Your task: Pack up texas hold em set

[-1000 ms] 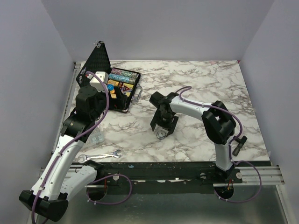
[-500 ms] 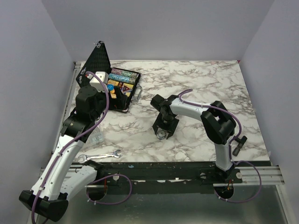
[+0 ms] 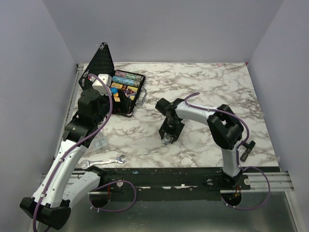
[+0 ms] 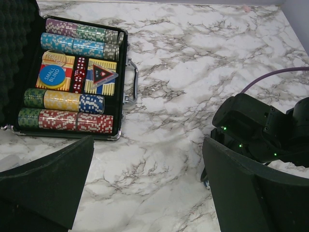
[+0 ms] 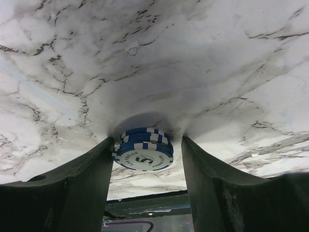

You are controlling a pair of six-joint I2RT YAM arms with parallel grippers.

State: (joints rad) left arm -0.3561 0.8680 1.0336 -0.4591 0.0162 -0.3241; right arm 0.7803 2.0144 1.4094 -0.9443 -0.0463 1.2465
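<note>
Marble-patterned white tabletop (image 3: 217, 92), plain grey walls on three sides.

Small black hinged case (image 4: 121, 87): lies open at the upper left of the top view, lid (image 3: 104, 63) standing up. In the left wrist view the lid's foam lining is cut off by the upper left edge.
- Inside: four rows of multicoloured chips (image 4: 72, 44), yellow-blue card box (image 4: 60, 63), dark red triangle (image 4: 102, 73), red dice (image 4: 78, 75).
- Metal handle (image 4: 134, 84) sits on the case's frame-right wall.
- Legible: "SMALL BLIND" on a blue round disc (image 4: 52, 76) lying on the box. Print on the triangle is too small to read.

Short stack of blue-and-white round chips (image 5: 143, 151): on the table near the centre of the top view, well apart from the case.
- Face reads "5"; rim lettering is only partly legible.
- Top view: mostly visible between the right gripper's fingertips.
- Left wrist view: hidden behind the right arm's black body (image 4: 256, 128).

Right gripper: fingers straddle the stack. The frame-left finger is at the chip edge and a sliver of table shows before the frame-right one, so it is not clamped.

Left gripper (image 4: 148, 140): fingers wide apart with nothing between them, high up, in front of the case's lower part in the top view.

Silver wrench (image 3: 102, 161): lower left, near the table's edge.
</note>
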